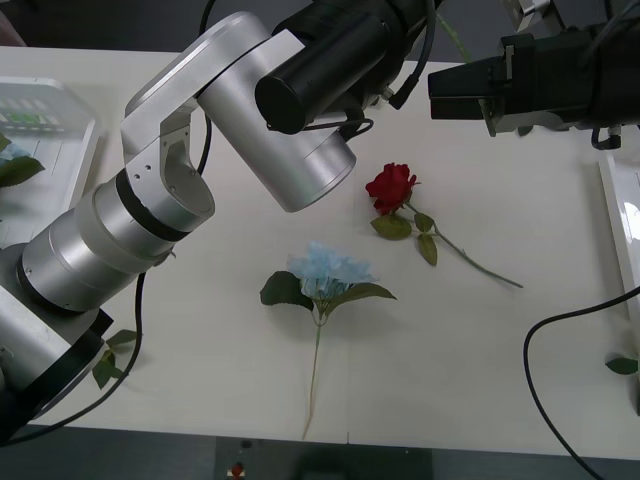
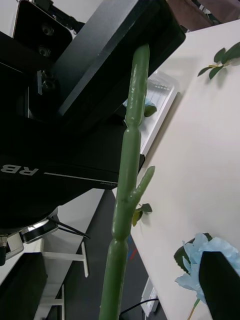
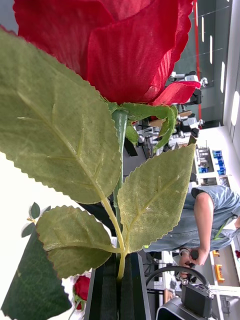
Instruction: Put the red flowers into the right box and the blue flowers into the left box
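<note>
Red rose (image 3: pixel 125 45), light, soft petals; left gripper (image 3: pixel 120 292) pinches its thin stiff stem, the right hold. Right gripper (image 1: pixel 440 90) upper right, state cannot be told.

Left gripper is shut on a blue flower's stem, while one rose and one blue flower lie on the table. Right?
Not quite: the left gripper is shut on a red rose, as the left wrist view shows. The rest holds.
</note>
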Tool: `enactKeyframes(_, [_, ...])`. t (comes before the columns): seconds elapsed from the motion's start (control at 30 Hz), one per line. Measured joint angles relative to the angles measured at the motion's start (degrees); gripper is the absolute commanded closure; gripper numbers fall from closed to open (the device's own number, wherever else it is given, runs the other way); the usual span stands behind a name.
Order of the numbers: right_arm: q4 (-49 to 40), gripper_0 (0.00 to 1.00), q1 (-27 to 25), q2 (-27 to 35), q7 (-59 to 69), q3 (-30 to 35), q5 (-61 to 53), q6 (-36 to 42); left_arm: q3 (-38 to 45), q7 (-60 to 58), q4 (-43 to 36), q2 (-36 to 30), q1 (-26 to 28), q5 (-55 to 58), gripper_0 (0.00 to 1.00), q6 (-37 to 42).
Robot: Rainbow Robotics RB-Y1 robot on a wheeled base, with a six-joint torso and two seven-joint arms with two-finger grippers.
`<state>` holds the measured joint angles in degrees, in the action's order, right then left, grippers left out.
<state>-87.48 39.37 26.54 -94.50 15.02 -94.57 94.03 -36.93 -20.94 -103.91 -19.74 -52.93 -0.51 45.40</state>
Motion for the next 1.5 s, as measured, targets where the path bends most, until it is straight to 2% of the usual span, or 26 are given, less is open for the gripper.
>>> enactKeyframes(0.57, [0.0, 1.00, 0.0, 0.0, 0.0, 0.0, 0.0, 0.0, 0.0, -0.3, 0.0, 0.0, 0.0, -0.7, 1.00, 0.0])
enactKeyframes(0.63, [0.0, 1.00, 0.0, 0.0, 0.0, 0.0, 0.0, 0.0, 0.0, -0.3, 0.0, 0.0, 0.0, -0.7, 0.98, 0.0])
enactKeyframes(0.67, [0.0, 1.00, 0.0, 0.0, 0.0, 0.0, 0.0, 0.0, 0.0, -0.3, 0.0, 0.0, 0.0, -0.8, 0.67, 0.0])
enactKeyframes(0.7, [0.0, 1.00, 0.0, 0.0, 0.0, 0.0, 0.0, 0.0, 0.0, -0.3, 0.0, 0.0, 0.0, -0.8, 0.29, 0.0])
enactKeyframes(0.73, [0.0, 1.00, 0.0, 0.0, 0.0, 0.0, 0.0, 0.0, 0.0, -0.3, 0.0, 0.0, 0.0, -0.8, 0.06, 0.0])
enactKeyframes(0.77, [0.0, 1.00, 0.0, 0.0, 0.0, 0.0, 0.0, -0.1, 0.0, -0.3, 0.0, 0.0, 0.0, -0.8, 0.00, 0.0])
enactKeyframes(1.33, [0.0, 1.00, 0.0, 0.0, 0.0, 0.2, 0.0, -0.1, 0.0, -0.3, 0.0, -0.2, 0.0, -1.7, 0.00, 0.0])
enactKeyframes(1.5, [0.0, 1.00, 0.0, 0.2, 0.0, 2.1, 0.0, 0.4, 0.0, -0.3, -2.7, -4.2, 0.6, -1.6, 0.00, -0.2])
